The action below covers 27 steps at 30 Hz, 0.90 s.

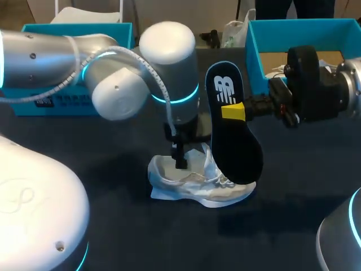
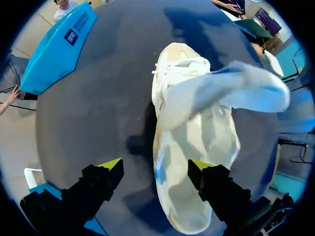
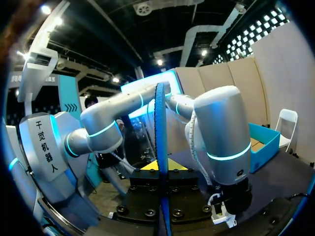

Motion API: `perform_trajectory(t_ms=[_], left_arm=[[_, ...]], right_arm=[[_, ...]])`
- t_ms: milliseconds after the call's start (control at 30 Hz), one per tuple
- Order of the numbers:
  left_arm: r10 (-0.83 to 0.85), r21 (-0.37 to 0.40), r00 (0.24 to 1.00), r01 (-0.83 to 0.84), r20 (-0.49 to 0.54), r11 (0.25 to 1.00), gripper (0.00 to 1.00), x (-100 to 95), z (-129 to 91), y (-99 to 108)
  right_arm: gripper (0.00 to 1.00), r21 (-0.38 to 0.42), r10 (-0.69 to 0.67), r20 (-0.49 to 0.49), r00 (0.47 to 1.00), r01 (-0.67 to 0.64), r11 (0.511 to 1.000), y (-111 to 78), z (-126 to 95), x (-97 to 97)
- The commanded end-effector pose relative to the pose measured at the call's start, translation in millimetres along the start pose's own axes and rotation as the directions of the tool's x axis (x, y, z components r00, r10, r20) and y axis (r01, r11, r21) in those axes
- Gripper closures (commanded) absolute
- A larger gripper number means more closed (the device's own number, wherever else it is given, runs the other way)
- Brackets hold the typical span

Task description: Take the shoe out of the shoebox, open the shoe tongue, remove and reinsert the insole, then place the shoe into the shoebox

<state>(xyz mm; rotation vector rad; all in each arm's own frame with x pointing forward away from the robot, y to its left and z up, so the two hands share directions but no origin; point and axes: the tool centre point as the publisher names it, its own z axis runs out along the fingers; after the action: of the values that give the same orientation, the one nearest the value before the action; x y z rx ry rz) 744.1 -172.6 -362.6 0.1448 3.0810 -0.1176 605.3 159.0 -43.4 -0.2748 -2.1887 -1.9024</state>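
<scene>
White logo on insole [image 1: 224,90]; small white print on blue box [image 1: 56,100], illegible.

Table [image 1: 169,237] top: dark navy, plain, matte. Lighting even. Soft shadow patches lie toward its near edge.

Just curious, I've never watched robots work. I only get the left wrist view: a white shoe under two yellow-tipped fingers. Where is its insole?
Observer: The right gripper is shut on the black insole, holding it upright in the air.
Operator: Near the shoe?
Observer: Yes. In the head view its lower end hangs just in front of the white shoe. I cannot tell if they touch.
Operator: Any marking on it?
Observer: A white logo on its upper half faces the head camera.
</scene>
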Motion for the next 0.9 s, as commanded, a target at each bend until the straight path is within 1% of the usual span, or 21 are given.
perform_trajectory(t_ms=[33,67,100,133,167,200,333,367,500,533,567,600,633,667,900], left_arm=[[-0.007,0.014,1.000,0.008,-0.015,1.000,0.17,-4.4,14.7,0.4],[-0.011,0.017,1.000,0.012,-0.017,1.000,0.19,-4.9,16.0,0.7],[-0.017,0.019,1.000,0.017,-0.018,1.000,0.24,-5.2,17.2,0.8],[-0.021,0.028,0.999,0.021,-0.025,0.999,0.32,-5.4,18.1,0.9],[-0.025,0.030,0.999,0.025,-0.027,0.999,0.35,-5.9,19.0,1.4],[-0.028,0.034,0.999,0.029,-0.032,0.999,0.36,-6.3,20.0,1.8],[-0.025,0.041,0.998,0.027,-0.051,0.999,0.33,-5.5,26.0,2.2],[-0.024,0.040,0.998,0.026,-0.054,0.999,0.33,-5.0,27.3,1.8],[-0.018,0.049,0.998,0.021,-0.068,0.999,0.44,-4.1,29.7,0.7],[-0.018,0.049,0.997,0.021,-0.069,0.999,0.51,-3.9,30.0,0.4],[-0.015,0.051,0.998,0.018,-0.068,0.999,0.61,-3.8,30.1,0.1],[-0.014,0.053,0.998,0.018,-0.069,0.998,0.73,-3.7,30.1,0.0],[-0.013,0.054,0.998,0.017,-0.069,0.998,0.87,-3.4,29.8,-0.3],[-0.010,0.054,0.998,0.014,-0.068,0.998,1.00,-3.3,29.7,-0.5],[0.028,0.064,0.997,-0.023,-0.072,0.998,1.00,-0.7,26.2,-2.4]], right_arm=[[1.00,0.001,0.001,0.001,1.000,-0.001,1.000,0.2,1.5,-0.1],[1.00,0.001,0.001,0.001,1.000,-0.001,1.000,0.2,1.5,-0.1],[1.00,0.001,0.001,0.001,1.000,-0.001,1.000,0.2,1.5,-0.1],[1.00,0.001,0.001,0.001,1.000,-0.001,1.000,0.2,1.5,-0.1],[1.00,0.001,0.001,0.001,1.000,-0.001,1.000,0.2,1.5,-0.1],[1.00,0.001,0.001,0.001,1.000,-0.001,1.000,0.2,1.5,-0.1],[1.00,0.001,0.001,0.001,1.000,-0.001,1.000,0.2,1.5,-0.1],[1.00,0.001,0.001,0.001,1.000,-0.001,1.000,0.2,1.5,-0.1],[1.00,0.001,0.001,0.001,1.000,-0.001,1.000,0.2,1.5,-0.1],[1.00,0.001,0.001,0.001,1.000,-0.001,1.000,0.2,1.5,-0.1],[1.00,0.001,0.001,0.001,1.000,-0.001,1.000,0.2,1.5,-0.1],[1.00,0.001,0.001,0.001,1.000,-0.001,1.000,0.2,1.5,-0.1],[1.00,0.001,0.001,0.001,1.000,-0.001,1.000,0.2,1.5,-0.1],[1.00,0.001,0.001,0.001,1.000,-0.001,1.000,0.2,1.5,-0.1],[1.00,0.001,0.001,0.001,1.000,-0.001,1.000,0.2,1.5,-0.1]])
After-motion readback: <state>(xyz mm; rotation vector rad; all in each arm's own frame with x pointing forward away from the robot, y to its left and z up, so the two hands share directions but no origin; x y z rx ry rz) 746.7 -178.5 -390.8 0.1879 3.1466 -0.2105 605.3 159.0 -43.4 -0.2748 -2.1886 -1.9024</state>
